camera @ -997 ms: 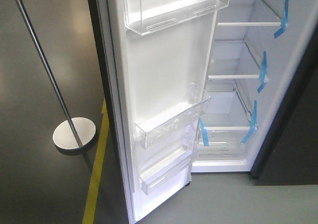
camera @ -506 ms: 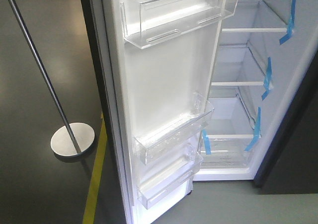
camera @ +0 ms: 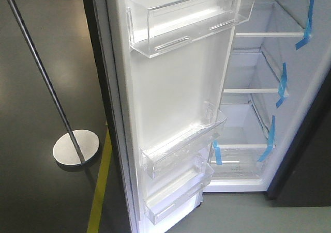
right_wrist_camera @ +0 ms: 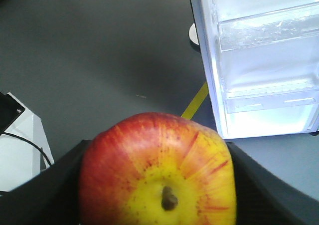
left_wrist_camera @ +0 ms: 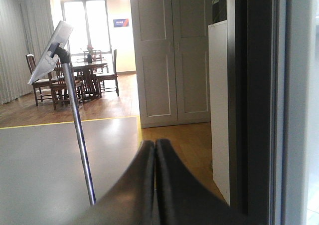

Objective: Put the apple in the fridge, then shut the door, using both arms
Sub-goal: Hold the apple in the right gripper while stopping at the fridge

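looking into an open fridge (camera: 240, 117), its door (camera: 173, 88) swung wide with the white inner side out. on the door, three clear bins: upper bin (camera: 191, 21), middle bin (camera: 181, 150), lowest bin (camera: 173, 197), with only clear plastic visible inside. right of the door, white shelves (camera: 269, 34) edged with blue tape strips (camera: 309, 13). gripping the apple (right_wrist_camera: 157, 160) in the right gripper (right_wrist_camera: 158, 190), fingers closed on its sides, outside the fridge and short of the door. stem end toward the wrist camera, stem axis along the gripper. left gripper (left_wrist_camera: 155, 185) pressed together on nothing, just beside the door's dark edge.
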Available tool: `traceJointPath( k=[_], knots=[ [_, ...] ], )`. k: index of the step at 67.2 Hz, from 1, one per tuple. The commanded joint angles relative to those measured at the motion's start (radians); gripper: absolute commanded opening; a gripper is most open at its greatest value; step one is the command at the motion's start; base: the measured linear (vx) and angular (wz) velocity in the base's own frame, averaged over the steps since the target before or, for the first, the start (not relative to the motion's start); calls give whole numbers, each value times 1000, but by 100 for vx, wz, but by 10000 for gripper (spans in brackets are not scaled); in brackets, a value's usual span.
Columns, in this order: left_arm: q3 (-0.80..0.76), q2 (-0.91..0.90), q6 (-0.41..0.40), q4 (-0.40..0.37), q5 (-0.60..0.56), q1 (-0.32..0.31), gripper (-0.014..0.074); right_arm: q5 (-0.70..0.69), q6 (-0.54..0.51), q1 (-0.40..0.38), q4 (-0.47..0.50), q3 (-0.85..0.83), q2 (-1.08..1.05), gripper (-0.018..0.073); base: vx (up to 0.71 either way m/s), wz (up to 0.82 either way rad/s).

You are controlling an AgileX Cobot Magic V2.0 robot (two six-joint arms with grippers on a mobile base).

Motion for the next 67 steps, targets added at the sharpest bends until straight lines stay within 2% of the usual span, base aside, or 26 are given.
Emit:
traceJointPath(
  k=[1, 67],
  knots=[
    [13, -15, -3, -8, -66, -1, -6, 11, -7, 0, 53, -23, 13, 388, 4, 1],
    [13, -15, -3, -8, -66, -1, -6, 11, -7, 0, 53, -23, 13, 388, 6, 2]
  ],
)
